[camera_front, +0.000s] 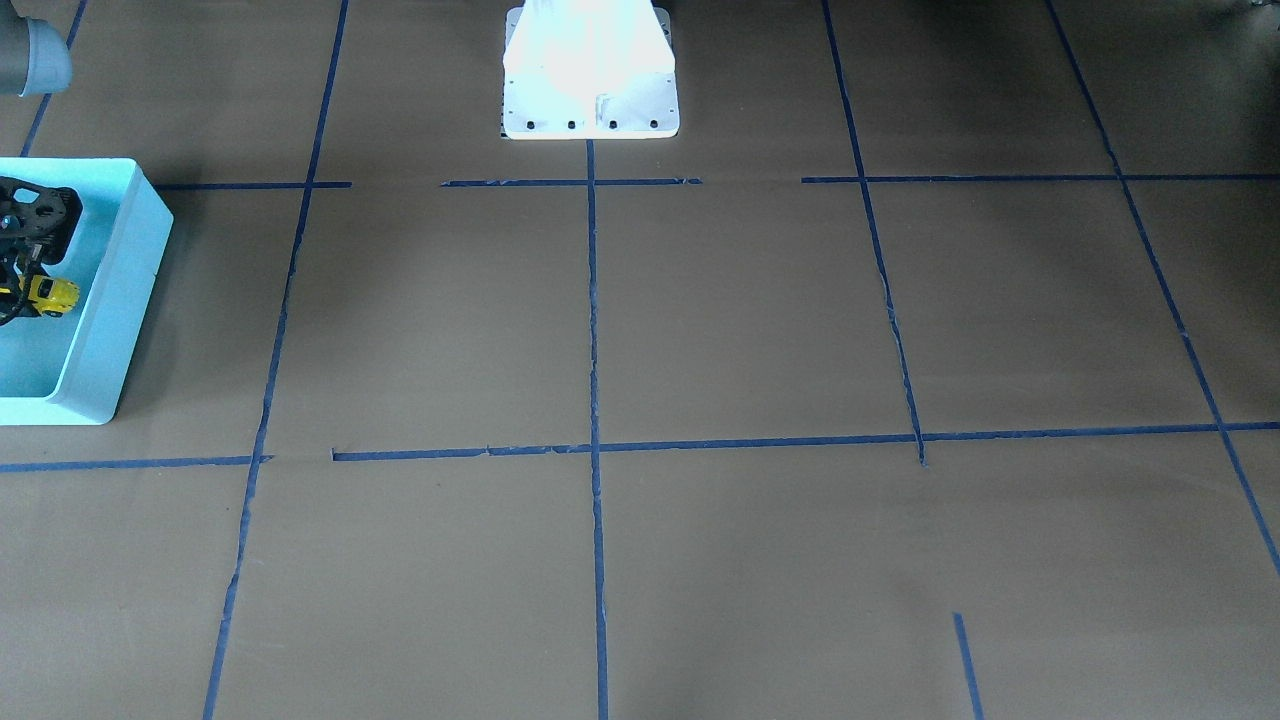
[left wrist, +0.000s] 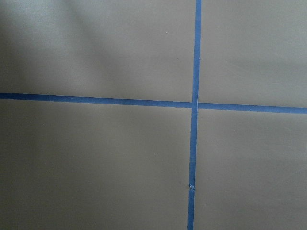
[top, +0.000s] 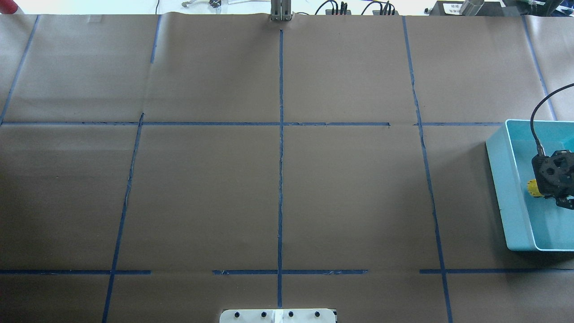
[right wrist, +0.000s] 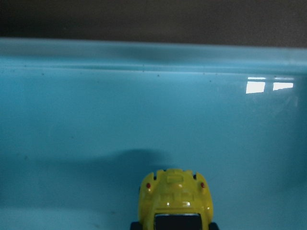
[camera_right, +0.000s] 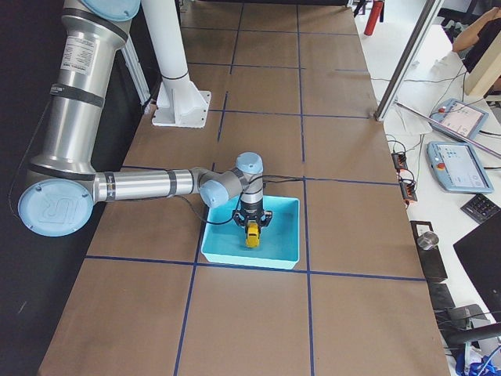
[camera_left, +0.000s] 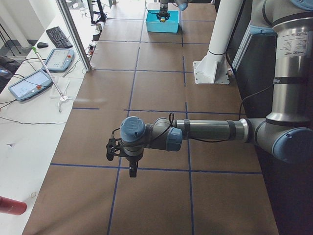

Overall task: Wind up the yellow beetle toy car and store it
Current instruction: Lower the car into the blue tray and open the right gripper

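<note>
The yellow beetle toy car is inside the light blue bin at the table's right end, seen from the robot. My right gripper reaches down into the bin and is shut on the car, holding it just above the bin floor. The overhead view shows the car sticking out from under the black gripper in the bin. The right wrist view shows the car's rear facing the bin wall. My left gripper hangs over bare paper far from the bin; I cannot tell whether it is open or shut.
Brown paper with blue tape lines covers the table. The robot's white base stands at the middle of the robot's edge. Tablets and cables lie on a side table beyond the operators' edge.
</note>
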Robot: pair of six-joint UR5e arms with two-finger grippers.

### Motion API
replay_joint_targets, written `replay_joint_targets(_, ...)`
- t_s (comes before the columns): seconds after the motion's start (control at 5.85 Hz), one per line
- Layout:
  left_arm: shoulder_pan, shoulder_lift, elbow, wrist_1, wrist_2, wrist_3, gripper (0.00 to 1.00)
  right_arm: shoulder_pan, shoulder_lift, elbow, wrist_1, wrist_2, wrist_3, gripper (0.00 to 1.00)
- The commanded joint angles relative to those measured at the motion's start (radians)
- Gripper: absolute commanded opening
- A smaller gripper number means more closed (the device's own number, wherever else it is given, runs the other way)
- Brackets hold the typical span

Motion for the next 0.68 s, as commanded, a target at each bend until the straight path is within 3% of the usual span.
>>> replay_joint_targets(0.0,0.002,-0.001,0.0,0.0,0.0,0.0,1.0,-0.002,0.0,-0.003,-0.001,-0.002,0.002,0.03)
replay_joint_targets(0.51,0.002,-0.001,0.0,-0.002,0.0,0.0,1.0,-0.007,0.002,-0.017,-0.001,0.0,0.008,0.2)
